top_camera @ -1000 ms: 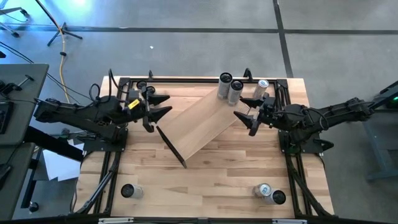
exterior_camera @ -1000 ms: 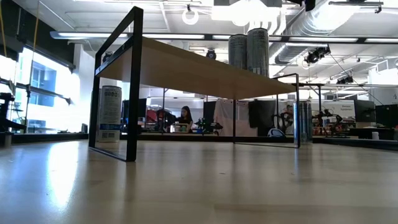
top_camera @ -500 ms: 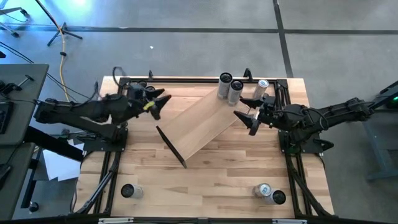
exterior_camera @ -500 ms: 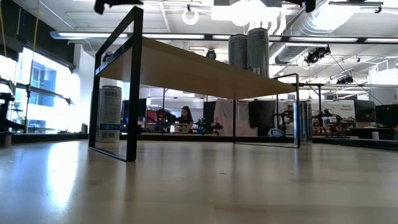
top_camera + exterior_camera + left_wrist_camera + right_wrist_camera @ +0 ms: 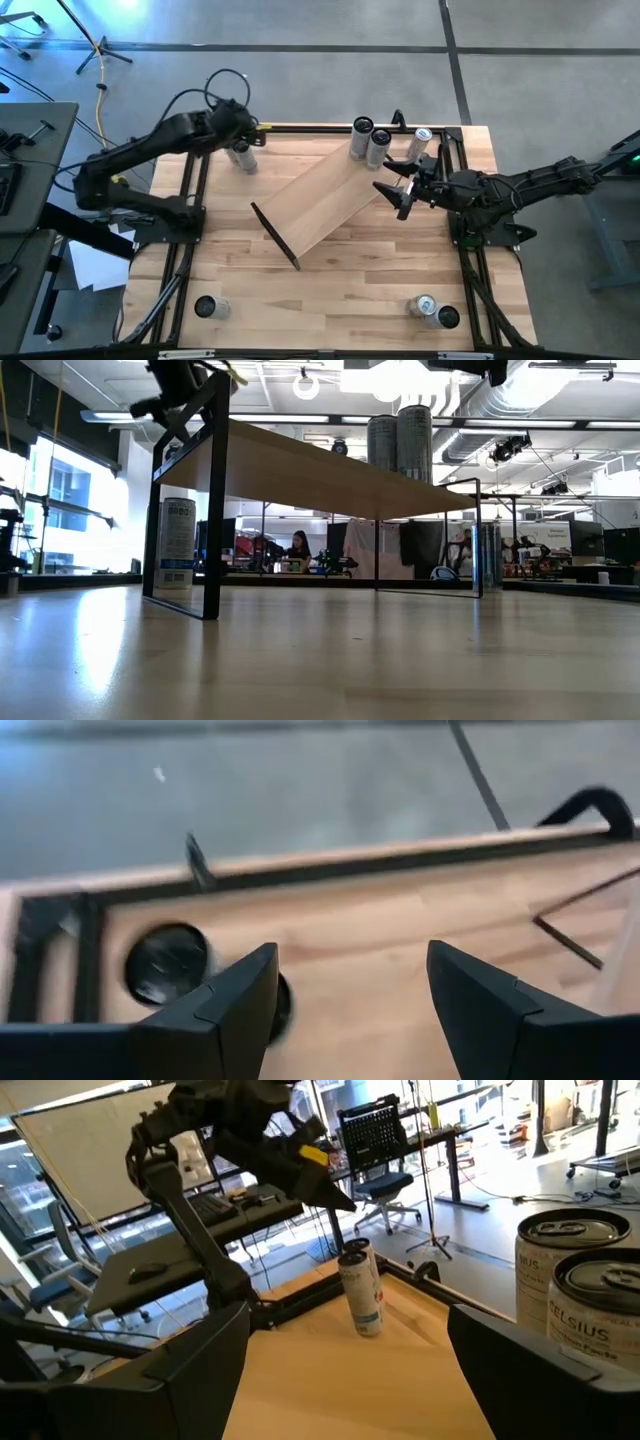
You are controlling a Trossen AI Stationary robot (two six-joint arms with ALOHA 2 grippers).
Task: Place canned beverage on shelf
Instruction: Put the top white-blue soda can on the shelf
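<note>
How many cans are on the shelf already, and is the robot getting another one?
Two cans already stand on the shelf. The left gripper, jaws open and empty, hangs above a can on the table. The right gripper waits open. Four more table cans remain.

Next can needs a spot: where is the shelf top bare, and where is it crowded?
The shelf is bare from its near black bracket up through the middle. Its far end is crowded: two cans stand there, with the right claw alongside.

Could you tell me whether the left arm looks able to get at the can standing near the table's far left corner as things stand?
Probably yes: the left gripper hovers right above that can, its fingers open, and nothing stands between them; the shelf lies well aside.
</note>
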